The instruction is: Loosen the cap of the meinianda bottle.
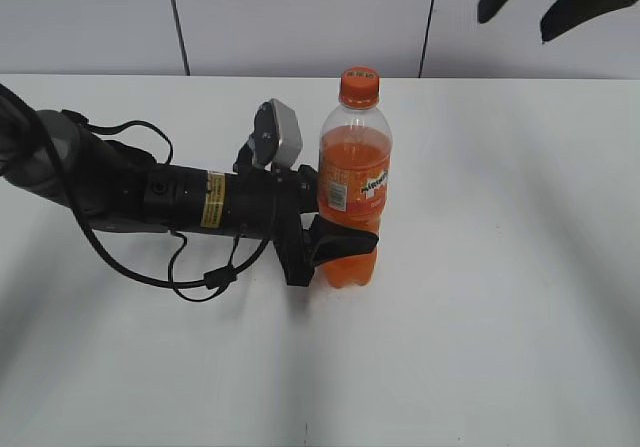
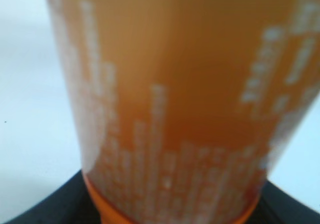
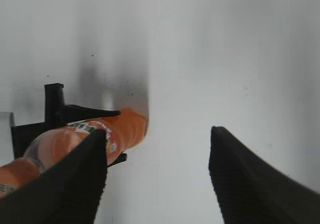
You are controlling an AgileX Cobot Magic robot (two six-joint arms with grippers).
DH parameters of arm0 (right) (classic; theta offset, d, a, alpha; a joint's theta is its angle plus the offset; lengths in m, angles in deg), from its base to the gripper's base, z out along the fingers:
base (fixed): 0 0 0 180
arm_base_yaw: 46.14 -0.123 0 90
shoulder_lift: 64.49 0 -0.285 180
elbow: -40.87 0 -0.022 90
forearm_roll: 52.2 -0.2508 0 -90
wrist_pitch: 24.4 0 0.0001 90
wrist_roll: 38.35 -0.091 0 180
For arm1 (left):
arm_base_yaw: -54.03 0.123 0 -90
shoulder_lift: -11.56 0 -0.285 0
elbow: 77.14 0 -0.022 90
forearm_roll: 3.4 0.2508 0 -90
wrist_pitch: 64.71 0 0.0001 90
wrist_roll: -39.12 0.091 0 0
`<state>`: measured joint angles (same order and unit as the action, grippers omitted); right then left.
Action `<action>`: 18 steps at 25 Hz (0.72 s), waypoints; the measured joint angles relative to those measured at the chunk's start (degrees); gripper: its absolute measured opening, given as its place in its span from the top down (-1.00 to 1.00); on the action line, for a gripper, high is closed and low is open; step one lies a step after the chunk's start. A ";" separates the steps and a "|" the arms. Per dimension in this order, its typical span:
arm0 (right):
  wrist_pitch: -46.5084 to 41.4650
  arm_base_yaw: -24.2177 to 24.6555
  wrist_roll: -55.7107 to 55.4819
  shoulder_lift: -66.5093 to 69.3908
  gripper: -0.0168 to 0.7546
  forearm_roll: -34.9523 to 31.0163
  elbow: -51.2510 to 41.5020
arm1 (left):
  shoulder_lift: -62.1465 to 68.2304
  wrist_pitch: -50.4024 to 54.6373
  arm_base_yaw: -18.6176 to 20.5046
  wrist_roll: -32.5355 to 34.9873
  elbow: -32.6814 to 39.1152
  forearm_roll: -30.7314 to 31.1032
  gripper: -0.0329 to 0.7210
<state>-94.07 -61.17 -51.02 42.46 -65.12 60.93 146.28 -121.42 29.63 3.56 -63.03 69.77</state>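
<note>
One meinianda bottle (image 1: pixel 353 192) stands upright on the white table (image 1: pixel 500 267), long axis vertical, its one cap (image 1: pixel 359 85) pointing up. The left claw (image 1: pixel 335 242) is clamped round the bottle's lower body. The exterior and right wrist views show the cap; the left wrist view shows blurred label. The right claw (image 3: pixel 157 176) hangs high above, spread wide and empty.

Bottle: the meinianda bottle (image 2: pixel 175 98) fills nearly the whole frame, very close and blurred.
Label: orange wrap with columns of white print, too soft to read.
Below label: a brighter orange band at the bottom edge.
Jaws: dark curved parts at both lower corners, hugging the bottle's sides.
Tabletop (image 2: pixel 30 108): white, visible left and right.
</note>
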 joint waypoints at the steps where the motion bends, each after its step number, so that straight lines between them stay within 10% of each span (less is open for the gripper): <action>1: 0.00 -1.09 -1.11 0.00 -0.29 0.00 0.00 | 0.00 0.00 0.00 0.00 0.00 0.04 -0.17; 18: 0.00 -13.69 -13.69 0.00 -0.29 0.07 0.00 | 0.00 0.46 0.00 0.00 -0.19 1.33 -0.17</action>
<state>-94.07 -74.85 -64.71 42.46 -65.06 60.93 146.28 -120.95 29.63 3.56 -63.22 71.10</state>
